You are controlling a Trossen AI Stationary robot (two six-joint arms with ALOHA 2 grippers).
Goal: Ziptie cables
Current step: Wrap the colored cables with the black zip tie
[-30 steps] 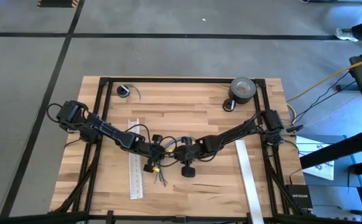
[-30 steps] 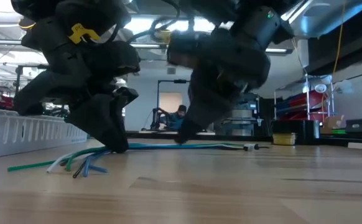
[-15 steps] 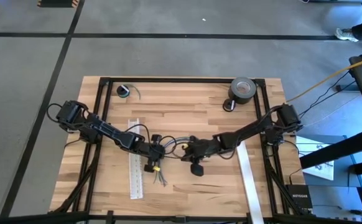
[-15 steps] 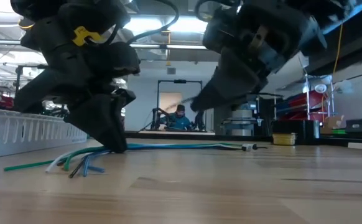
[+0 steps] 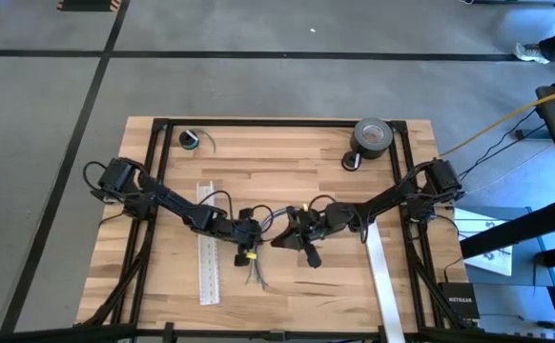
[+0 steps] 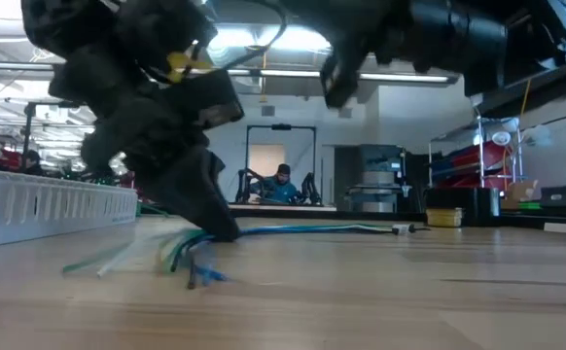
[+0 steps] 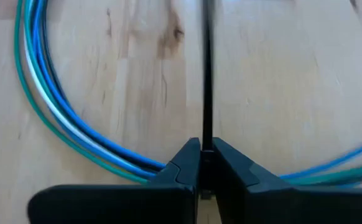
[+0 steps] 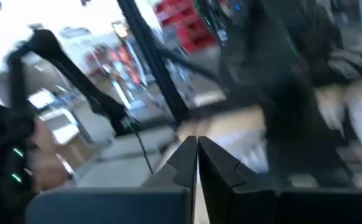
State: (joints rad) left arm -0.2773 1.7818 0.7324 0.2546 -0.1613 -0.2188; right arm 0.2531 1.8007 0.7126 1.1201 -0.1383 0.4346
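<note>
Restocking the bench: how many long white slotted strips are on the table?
1. One white slotted strip lies under the left arm; the other white strip, a plain one, lies by the right arm, near the table's front edge.

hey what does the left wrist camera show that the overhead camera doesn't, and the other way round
Only the left wrist view shows the left claw shut on a thin black ziptie that runs straight out from its tips across the wood.

Only the high view shows the right claw lifted near the table's middle, one white slotted strip, one plain white strip, a tape roll and a small coil.

Both show the cables curving over the wooden table.
</note>
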